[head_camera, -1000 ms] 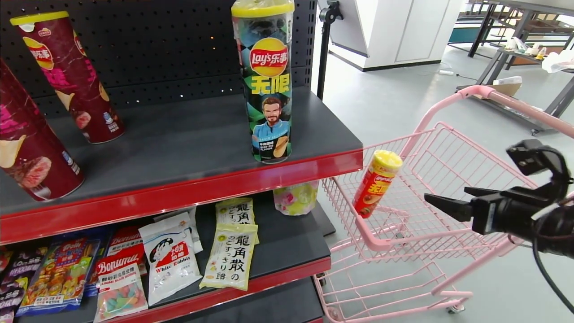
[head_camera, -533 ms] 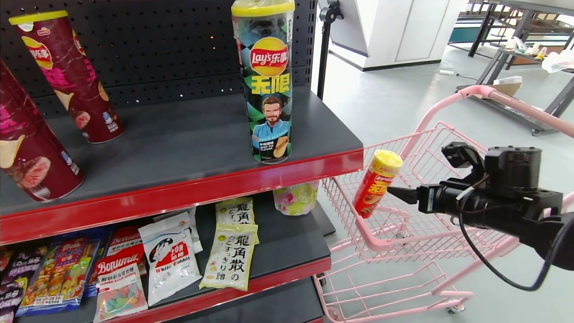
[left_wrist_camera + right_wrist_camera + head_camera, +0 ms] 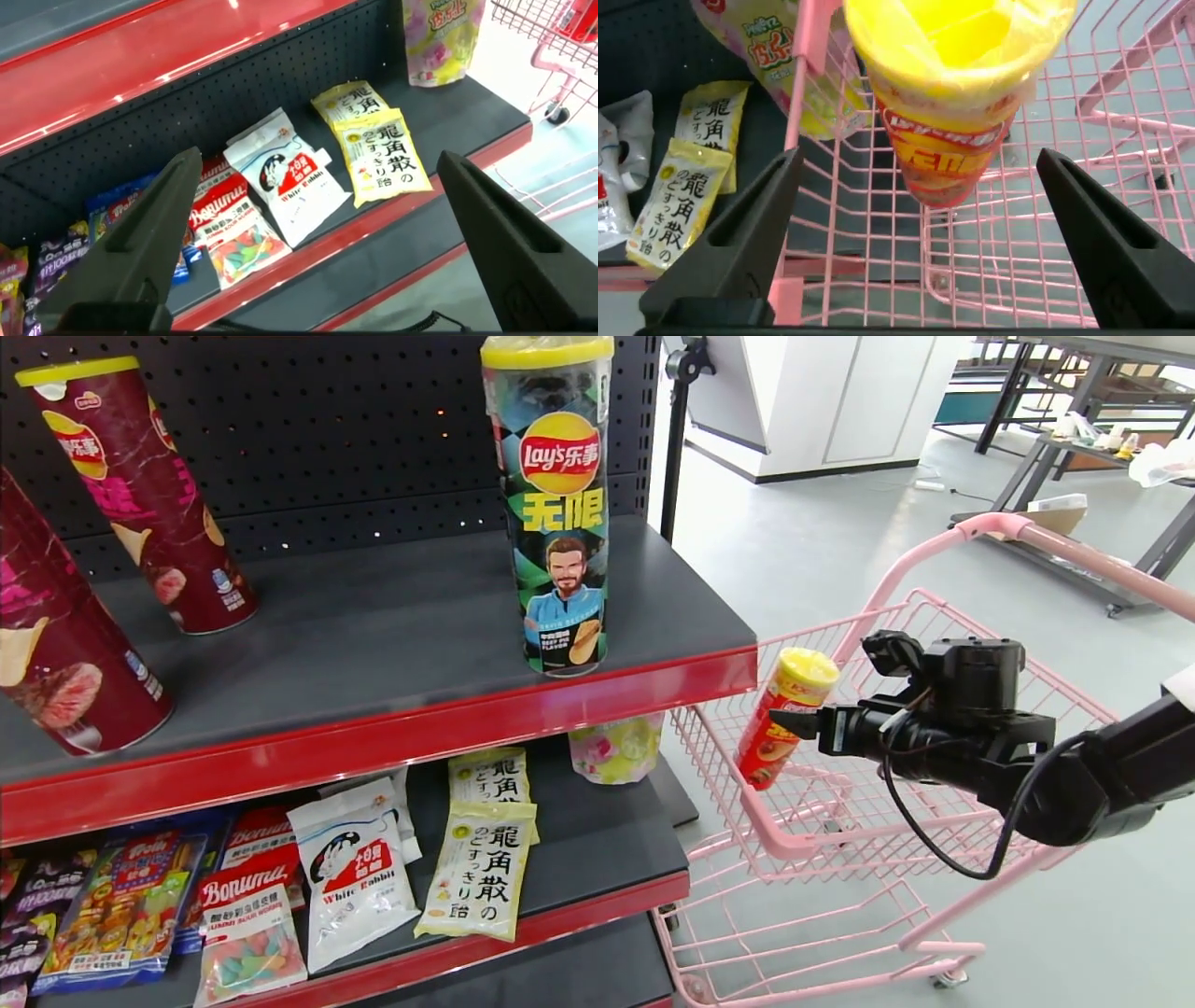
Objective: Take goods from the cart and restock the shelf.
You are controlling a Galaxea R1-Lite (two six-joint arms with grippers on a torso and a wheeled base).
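A red chips can with a yellow lid (image 3: 782,719) leans upright in the near corner of the pink cart (image 3: 775,831). My right gripper (image 3: 801,717) is open, level with the can's upper half, one dark finger reaching its side. In the right wrist view the can (image 3: 957,112) sits between the two spread fingers of the right gripper (image 3: 919,157), not clamped. My left gripper (image 3: 318,159) is open with nothing in it, hanging in front of the lower shelf's snack bags (image 3: 290,177). The upper shelf (image 3: 420,607) holds a green chips can (image 3: 557,513) and two maroon ones (image 3: 140,495).
The upper shelf has bare room between the maroon cans and the green can. Its red front lip (image 3: 467,719) ends just left of the cart. Several snack bags (image 3: 481,868) lie on the lower shelf. The cart handle (image 3: 1008,527) rises behind my right arm.
My right arm has swung left across the cart, bringing its open gripper from the cart's right side up to the red can. The can and shelf goods have not moved.
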